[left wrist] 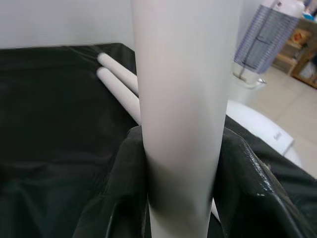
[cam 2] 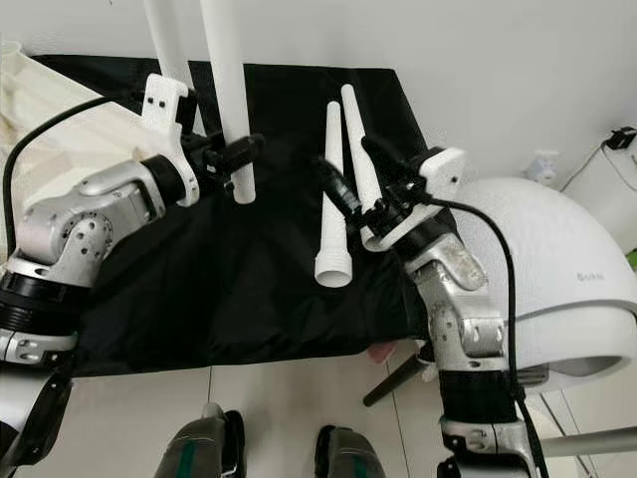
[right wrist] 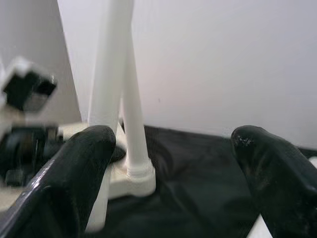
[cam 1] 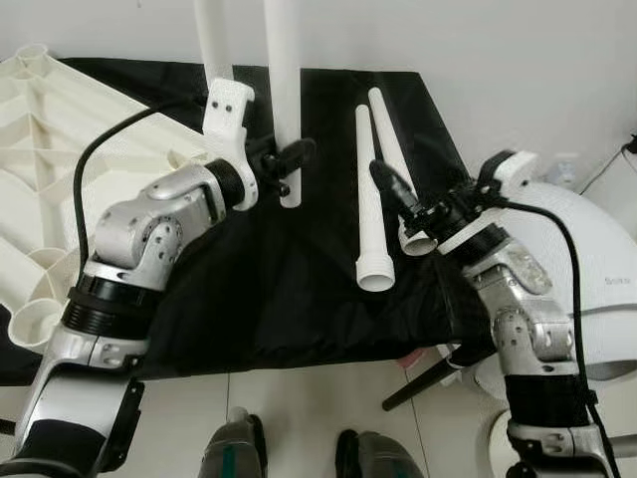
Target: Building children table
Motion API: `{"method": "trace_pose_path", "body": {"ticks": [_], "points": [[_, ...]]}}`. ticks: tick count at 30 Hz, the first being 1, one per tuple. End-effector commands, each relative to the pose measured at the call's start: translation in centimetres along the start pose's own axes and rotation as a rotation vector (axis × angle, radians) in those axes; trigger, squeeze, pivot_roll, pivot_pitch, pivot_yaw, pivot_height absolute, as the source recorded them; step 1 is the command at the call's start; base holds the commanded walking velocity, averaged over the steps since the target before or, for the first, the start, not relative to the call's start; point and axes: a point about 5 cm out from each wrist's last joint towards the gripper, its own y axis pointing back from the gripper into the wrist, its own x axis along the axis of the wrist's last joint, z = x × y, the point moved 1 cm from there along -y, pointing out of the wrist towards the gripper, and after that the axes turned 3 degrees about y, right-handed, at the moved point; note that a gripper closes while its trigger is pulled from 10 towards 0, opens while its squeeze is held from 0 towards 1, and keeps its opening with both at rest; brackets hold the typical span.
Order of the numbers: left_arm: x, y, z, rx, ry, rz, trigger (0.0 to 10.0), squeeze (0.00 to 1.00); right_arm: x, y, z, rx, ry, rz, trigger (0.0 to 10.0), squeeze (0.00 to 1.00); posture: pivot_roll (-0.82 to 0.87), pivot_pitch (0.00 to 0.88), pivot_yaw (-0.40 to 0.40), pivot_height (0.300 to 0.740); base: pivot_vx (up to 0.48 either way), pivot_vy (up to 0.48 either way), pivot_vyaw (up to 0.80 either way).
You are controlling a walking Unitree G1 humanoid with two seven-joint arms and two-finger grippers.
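My left gripper (cam 1: 289, 164) is shut on a white table leg (cam 1: 284, 80), holding it upright over the black cloth (cam 1: 249, 299); the leg (left wrist: 181, 114) sits between both black fingers. A second leg (cam 1: 214, 40) stands upright just behind it, seated in a socket (right wrist: 133, 181). The upturned white table top (cam 1: 40, 179) lies at the left. Two more white legs (cam 1: 366, 199) (cam 1: 391, 149) lie side by side on the cloth. My right gripper (cam 2: 348, 164) hangs open high over their near ends, nothing between its fingers (right wrist: 74, 168).
A white domed object (cam 1: 587, 259) sits on the tiled floor at the right, with a black rod (cam 1: 418, 388) poking out beside it. My feet (cam 1: 299, 453) stand at the cloth's near edge. A white wall (cam 1: 498, 60) closes the far side.
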Motion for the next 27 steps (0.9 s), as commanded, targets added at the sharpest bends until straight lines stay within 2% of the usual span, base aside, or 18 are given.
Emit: {"method": "trace_pose_path", "body": {"ticks": [1, 5, 8, 11, 12, 14, 15, 18, 19, 25, 26, 27], "points": [[-0.5, 0.1, 1.2, -0.115, -0.036, -0.031, 10.0, 0.00, 1.0, -0.3, 0.3, 0.018, -0.005, 0.029, 10.0, 0.00, 0.04, 0.097, -0.021, 0.740, 0.000, 0.000, 0.00], [-0.5, 0.1, 1.2, -0.115, -0.036, -0.031, 10.0, 0.00, 1.0, -0.3, 0.3, 0.018, -0.005, 0.029, 10.0, 0.00, 0.04, 0.097, -0.021, 0.740, 0.000, 0.000, 0.00], [-2.7, 0.2, 3.5, -0.175, -0.085, -0.096, 10.0, 0.00, 3.0, -2.1, 0.9, 0.065, -0.005, 0.090, 10.0, 0.00, 0.06, 0.104, -0.039, 0.740, 0.000, 0.000, 0.00], [-3.1, 0.3, 4.0, -0.192, -0.098, -0.109, 10.0, 0.00, 3.2, -2.4, 0.9, 0.078, 0.004, 0.092, 10.0, 0.00, 0.06, 0.104, -0.039, 0.740, 0.000, 0.000, 0.00], [-3.4, 0.4, 4.3, -0.200, -0.098, -0.124, 10.0, 0.00, 3.0, -2.7, 1.0, 0.089, 0.186, 0.044, 10.0, 0.00, 0.06, 0.108, -0.042, 0.740, 0.000, 0.000, 0.00], [-3.4, 0.4, 4.3, -0.200, -0.098, -0.124, 10.0, 0.00, 3.0, -2.7, 1.0, 0.089, 0.186, 0.044, 10.0, 0.00, 0.06, 0.108, -0.042, 0.740, 0.000, 0.000, 0.00], [-3.6, 0.6, 4.6, -0.213, -0.094, -0.139, 10.0, 0.00, 2.8, -2.8, 0.9, 0.121, 0.337, 0.006, 10.0, 0.00, 0.06, 0.112, -0.043, 0.740, 0.000, 0.000, 0.00], [-3.9, 0.9, 5.2, -0.250, -0.109, -0.173, 10.0, 0.00, 3.3, -3.0, 0.9, 0.152, 0.494, -0.001, 10.0, 0.00, 0.06, 0.114, -0.040, 0.740, 0.000, 0.000, 0.00], [-4.0, 1.0, 5.2, -0.253, -0.110, -0.177, 10.0, 0.00, 3.4, -3.0, 0.9, 0.158, 0.535, -0.002, 10.0, 0.00, 0.06, 0.114, -0.040, 0.740, 0.000, 0.000, 0.00], [-4.1, 1.2, 5.3, -0.265, -0.121, -0.190, 10.0, 0.00, 3.6, -3.2, 1.0, 0.173, 0.600, -0.005, 10.0, 0.00, 0.06, 0.114, -0.039, 0.740, 0.000, 0.000, 0.00], [-4.2, 1.4, 5.3, -0.268, -0.133, -0.201, 10.0, 0.00, 3.8, -3.2, 1.2, 0.169, 0.645, 0.001, 10.0, 0.00, 0.06, 0.114, -0.038, 0.740, 0.000, 0.000, 0.00], [-4.3, 1.7, 5.3, -0.280, -0.138, -0.226, 10.0, 0.00, 4.2, -3.4, 1.4, 0.162, 0.765, 0.006, 10.0, 0.00, 0.06, 0.115, -0.035, 0.740, 0.000, 0.000, 0.00]]}}
